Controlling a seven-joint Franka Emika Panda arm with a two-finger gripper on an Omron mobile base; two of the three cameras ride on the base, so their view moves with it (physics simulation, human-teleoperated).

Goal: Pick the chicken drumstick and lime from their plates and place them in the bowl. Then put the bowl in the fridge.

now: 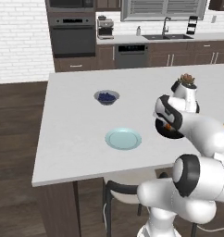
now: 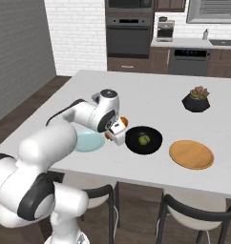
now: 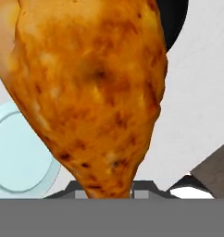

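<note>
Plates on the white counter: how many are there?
2. The blue-green plate lies near the counter's front edge, left of the black bowl; the wooden plate lies right of that bowl. Both are bare.

No legible text, label or brand (appliance displays too blurred).
</note>
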